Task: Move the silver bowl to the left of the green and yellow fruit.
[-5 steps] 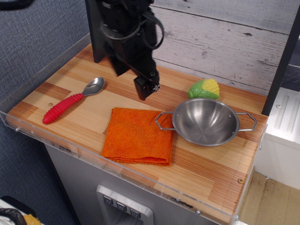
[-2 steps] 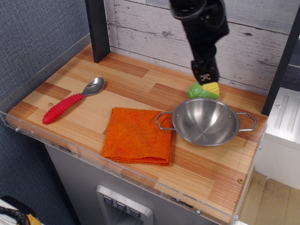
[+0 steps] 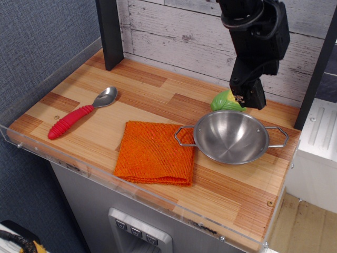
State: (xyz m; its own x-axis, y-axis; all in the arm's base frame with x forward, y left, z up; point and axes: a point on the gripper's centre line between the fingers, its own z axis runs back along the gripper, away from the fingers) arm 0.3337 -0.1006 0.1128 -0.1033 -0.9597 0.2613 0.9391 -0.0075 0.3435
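Silver bowl point(image 3: 230, 136) sits right-centre on desk point(image 3: 158, 95), just below green and yellow fruit point(image 3: 225, 101), w/ pincer point(image 3: 247, 96) hovering over fruit/bowl rim, prob lining up a grab; open or closed can't tell.

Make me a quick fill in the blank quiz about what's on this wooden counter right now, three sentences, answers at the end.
1. The silver bowl sits directly to the right of the folded ____ cloth.
2. The spoon near the counter's left edge has a ____ handle.
3. The end effector hangs over the toy ____, behind the bowl.

Missing words: orange; red; corn
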